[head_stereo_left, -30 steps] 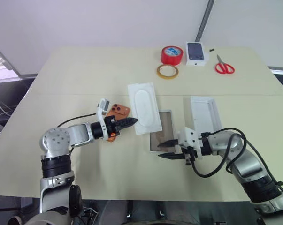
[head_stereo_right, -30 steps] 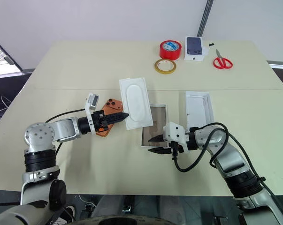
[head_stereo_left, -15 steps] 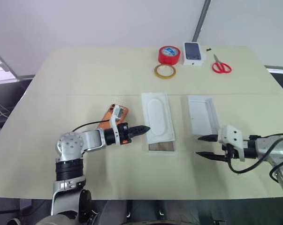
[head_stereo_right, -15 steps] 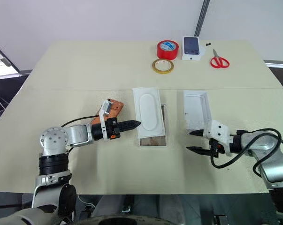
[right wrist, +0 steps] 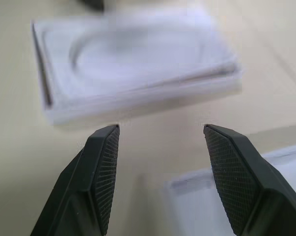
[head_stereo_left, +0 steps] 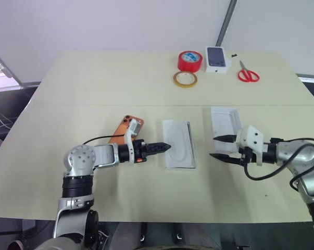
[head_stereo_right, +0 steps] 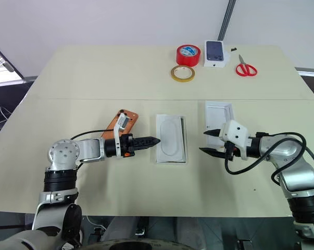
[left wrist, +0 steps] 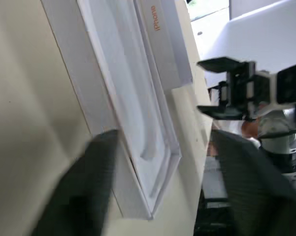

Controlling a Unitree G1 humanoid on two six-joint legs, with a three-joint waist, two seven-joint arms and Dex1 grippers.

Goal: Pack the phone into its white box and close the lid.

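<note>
The orange phone (head_stereo_left: 123, 126) lies flat on the table, partly hidden behind my left wrist. To its right is the white box (head_stereo_left: 178, 151), with a thin white card with an oval outline lying in it and hiding its floor. My left gripper (head_stereo_left: 167, 146) points at the box's left edge; in the left wrist view its fingers (left wrist: 91, 182) are open and hold nothing. The lid (head_stereo_left: 224, 121) lies rim up further right. My right gripper (head_stereo_left: 214, 147) hovers open over the lid's near end, empty, pointing back at the box (right wrist: 133, 64).
At the far edge of the table are a red tape roll (head_stereo_left: 190, 61), a yellowish tape ring (head_stereo_left: 185, 79), a small white carton with a phone picture (head_stereo_left: 218, 57) and red scissors (head_stereo_left: 249, 74). The bare tabletop (head_stereo_left: 94, 88) lies around them.
The oval-outlined card has gone from being held askew by my left gripper over the left side of the box to lying square in it, covering the grey-brown floor. My right gripper swung right, from the box to the lid.
</note>
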